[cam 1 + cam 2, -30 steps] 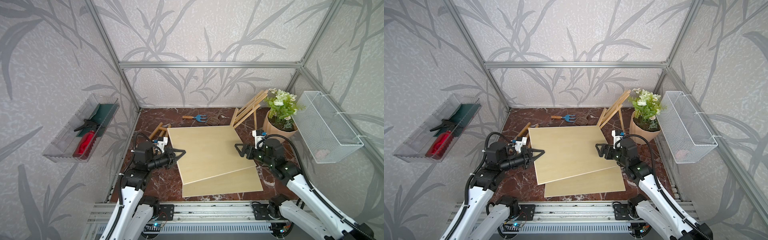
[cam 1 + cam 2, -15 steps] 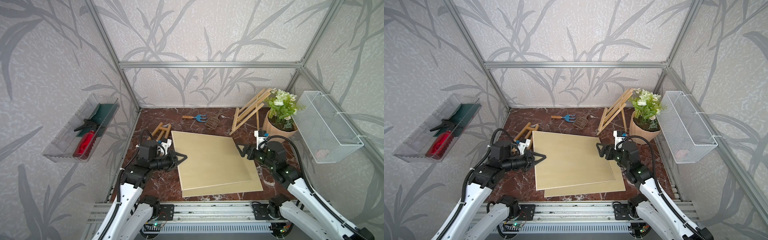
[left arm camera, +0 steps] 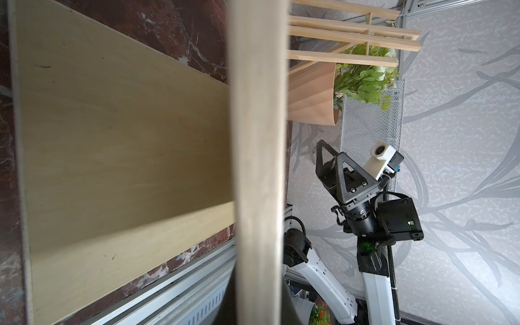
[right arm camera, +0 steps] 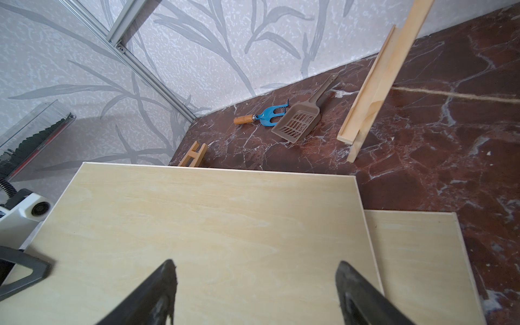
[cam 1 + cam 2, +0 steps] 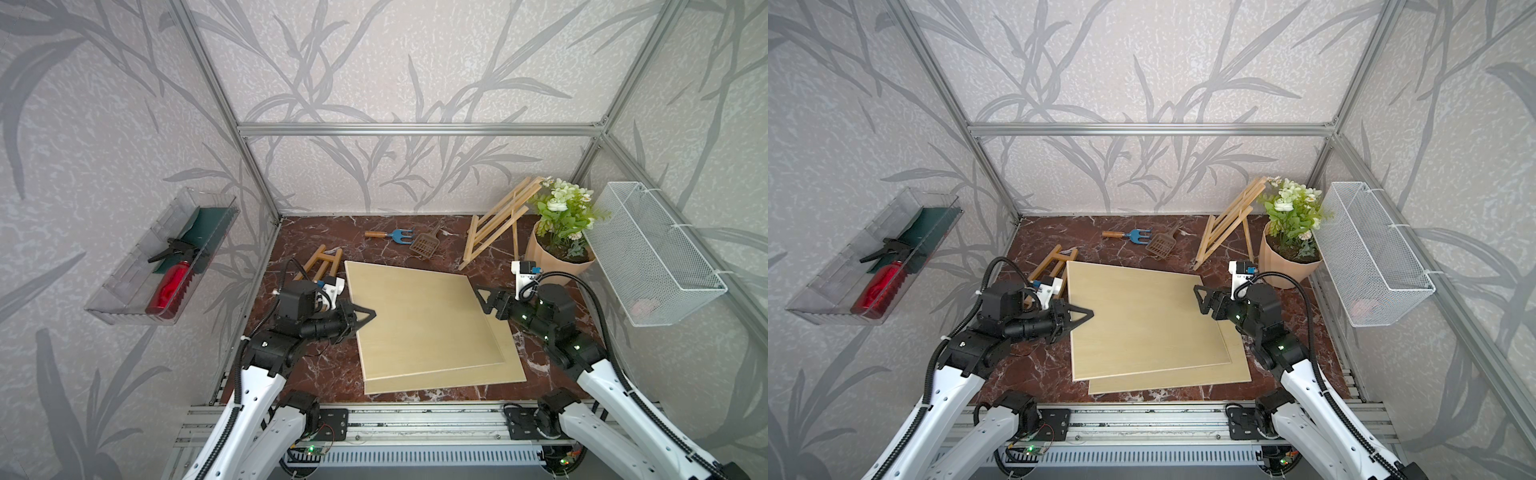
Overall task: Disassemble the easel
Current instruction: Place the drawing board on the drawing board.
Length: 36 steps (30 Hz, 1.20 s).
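Clearly, your easel (image 5: 494, 226) stands at the back right of the marble tabletop (image 5: 324, 365), just beside the flower pot (image 5: 552, 259). Nearer you, the upper board (image 5: 419, 316) hangs askew above the lower board (image 5: 511, 368). Your left gripper (image 5: 370, 313) is pinched onto the upper board's left edge. Your right gripper (image 4: 255, 263) hangs with its fingers spread wide above that board's right corner, gripping nothing.

Inventory reads: two plywood boards (image 5: 419, 316), one pale easel frame (image 5: 498, 218), one small brown stand (image 5: 320, 262), one blue hand fork (image 5: 392, 235), one brown scoop (image 5: 424, 243), one potted plant (image 5: 550, 259), one wire basket (image 5: 652, 257), one clear tray (image 5: 133, 274), one red spray bottle (image 5: 170, 284).
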### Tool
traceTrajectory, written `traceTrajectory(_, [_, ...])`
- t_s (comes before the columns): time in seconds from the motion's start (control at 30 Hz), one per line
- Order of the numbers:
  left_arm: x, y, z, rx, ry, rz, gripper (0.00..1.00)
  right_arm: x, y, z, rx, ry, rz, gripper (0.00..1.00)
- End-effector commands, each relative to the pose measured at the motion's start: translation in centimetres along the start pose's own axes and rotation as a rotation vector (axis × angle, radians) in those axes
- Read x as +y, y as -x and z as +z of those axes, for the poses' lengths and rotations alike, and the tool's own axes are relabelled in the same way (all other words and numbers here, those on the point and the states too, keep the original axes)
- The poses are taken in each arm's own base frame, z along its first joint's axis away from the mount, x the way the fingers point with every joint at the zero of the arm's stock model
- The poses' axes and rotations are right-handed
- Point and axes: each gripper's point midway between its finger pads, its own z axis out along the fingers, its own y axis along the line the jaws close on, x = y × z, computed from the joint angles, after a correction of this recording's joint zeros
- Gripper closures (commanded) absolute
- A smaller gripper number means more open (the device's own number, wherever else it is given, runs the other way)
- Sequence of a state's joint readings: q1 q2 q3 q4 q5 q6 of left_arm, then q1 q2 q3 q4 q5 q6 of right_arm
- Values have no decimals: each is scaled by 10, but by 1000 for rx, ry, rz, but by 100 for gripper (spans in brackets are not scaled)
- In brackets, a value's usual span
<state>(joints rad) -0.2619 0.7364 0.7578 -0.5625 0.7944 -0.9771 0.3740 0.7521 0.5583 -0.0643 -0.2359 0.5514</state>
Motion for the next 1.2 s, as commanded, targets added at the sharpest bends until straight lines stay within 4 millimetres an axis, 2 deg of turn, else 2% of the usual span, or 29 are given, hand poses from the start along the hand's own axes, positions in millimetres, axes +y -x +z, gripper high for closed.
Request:
traceTrajectory(0.0, [-65,2,-4,20,-242,166,100,-1,-1,0,-8,2,-12,12])
traceTrajectory(0.23, [-61,-4,23,114,-218,181,100,-2,-1,-1,-10,-4,-17,12])
traceTrajectory(0.6, [1,1,45,182,67,200,100,-2,-2,-1,-8,-2,-19,12])
traceTrajectory(1.07, [57,22,53,90,219,90,100,0,-3,-1,-6,14,-14,13])
traceTrajectory(1.17, [68,26,54,74,251,68,95,1,-3,-2,-7,15,-15,13])
